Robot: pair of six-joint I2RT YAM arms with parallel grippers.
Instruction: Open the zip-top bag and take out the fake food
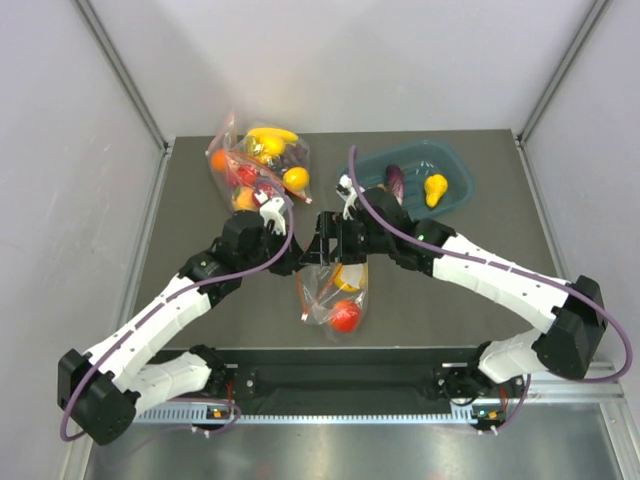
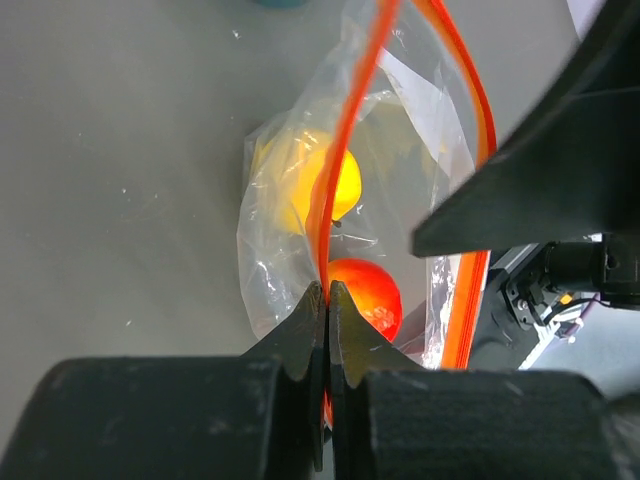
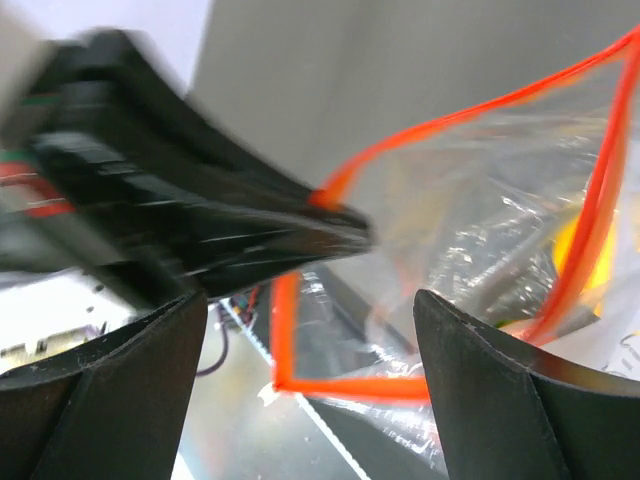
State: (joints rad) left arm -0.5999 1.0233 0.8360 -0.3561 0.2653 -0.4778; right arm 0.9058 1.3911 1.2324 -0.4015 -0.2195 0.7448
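Note:
The zip-top bag (image 1: pixel 322 300) hangs between both grippers above the table, its mouth pulled open. My left gripper (image 1: pixel 318 250) is shut on one red-orange zip strip (image 2: pixel 335 170); in the left wrist view the jaws (image 2: pixel 327 288) pinch it edge-on. Inside the bag lie a yellow lemon (image 2: pixel 318 185) and a red tomato (image 2: pixel 368 297), which also shows from above (image 1: pixel 345 317). My right gripper (image 1: pixel 346 250) is open at the bag's mouth; in the right wrist view (image 3: pixel 310 298) the other strip (image 3: pixel 350 385) lies between its spread fingers, untouched. A purple eggplant (image 1: pixel 395 181) and a yellow pear (image 1: pixel 435 189) lie in the tray.
A blue tray (image 1: pixel 455 160) stands at the back right. A second clear bag (image 1: pixel 255 165) with a banana, an orange and other fruit lies at the back left. The table's near edge with the arm bases runs just below the hanging bag.

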